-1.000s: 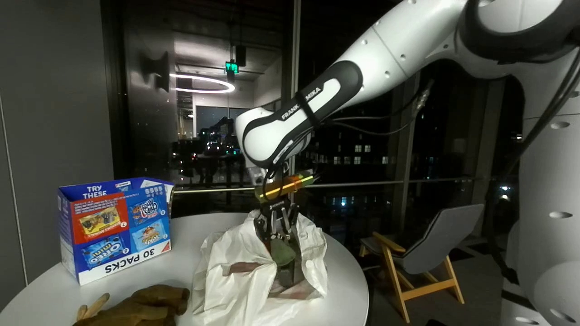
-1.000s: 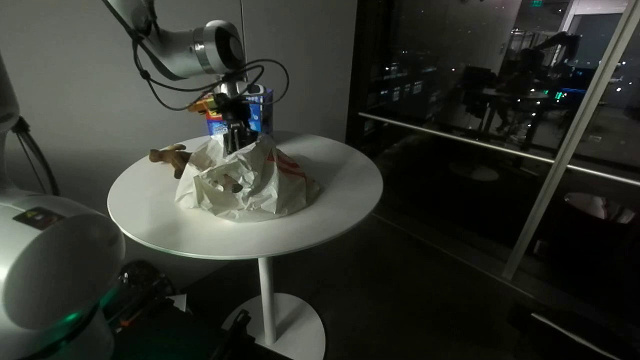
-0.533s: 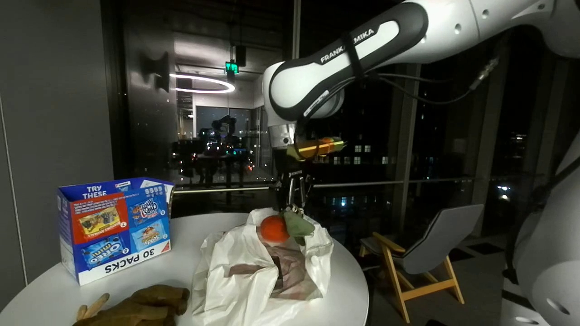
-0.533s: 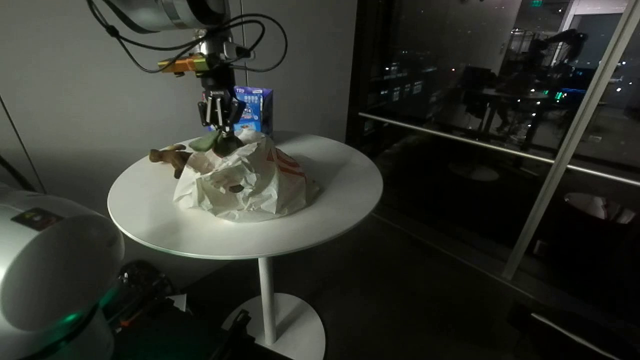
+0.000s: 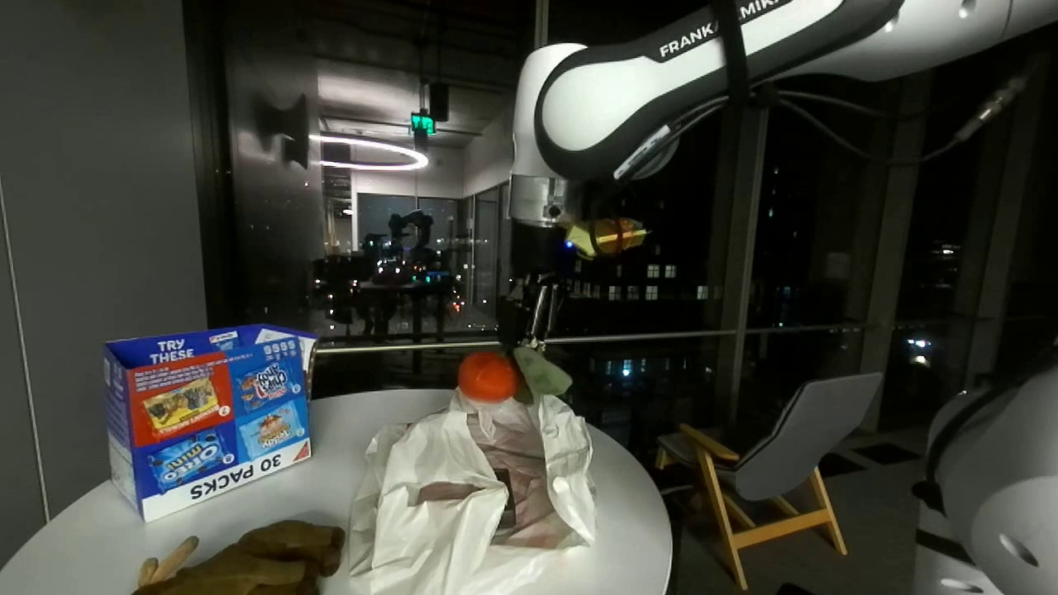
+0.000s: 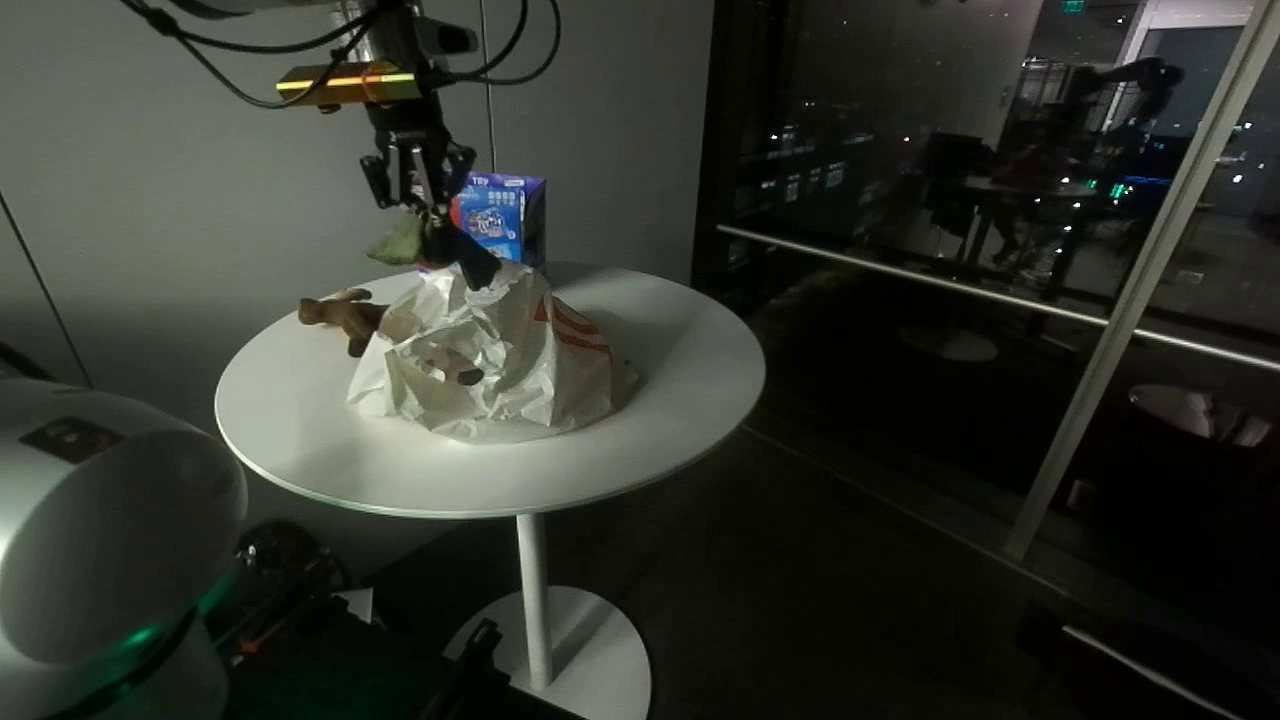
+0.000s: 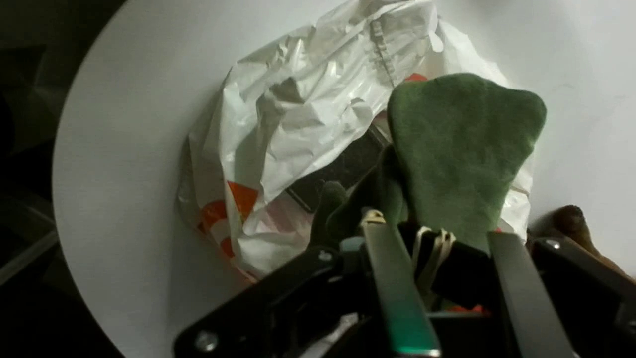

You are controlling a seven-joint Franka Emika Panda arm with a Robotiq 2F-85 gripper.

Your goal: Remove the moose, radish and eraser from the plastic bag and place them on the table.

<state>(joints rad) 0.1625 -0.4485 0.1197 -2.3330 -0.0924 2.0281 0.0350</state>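
Observation:
The plush radish shows its red body (image 5: 488, 376) and green leaves in an exterior view. My gripper (image 5: 533, 340) is shut on it by its leaves and holds it just above the bag's opening. The green leaves also show in an exterior view (image 6: 400, 240) and fill the middle of the wrist view (image 7: 464, 149). The white plastic bag (image 5: 430, 512) lies crumpled on the table (image 6: 680, 400), its mouth open. A dark block, apparently the eraser (image 7: 348, 169), lies inside the bag, partly covered by plastic and leaves. The brown moose (image 5: 256, 558) lies on the table beside the bag.
A blue snack box (image 5: 215, 421) stands on the table behind the moose and bag. The round table's edge (image 6: 480, 515) runs close around the bag. A grey chair (image 5: 793, 438) stands on the floor beyond the table.
My gripper has risen out of the bag, lifting the radish with it. The radish was mostly hidden in the bag and now hangs above it. The bag and moose have stayed about in place.

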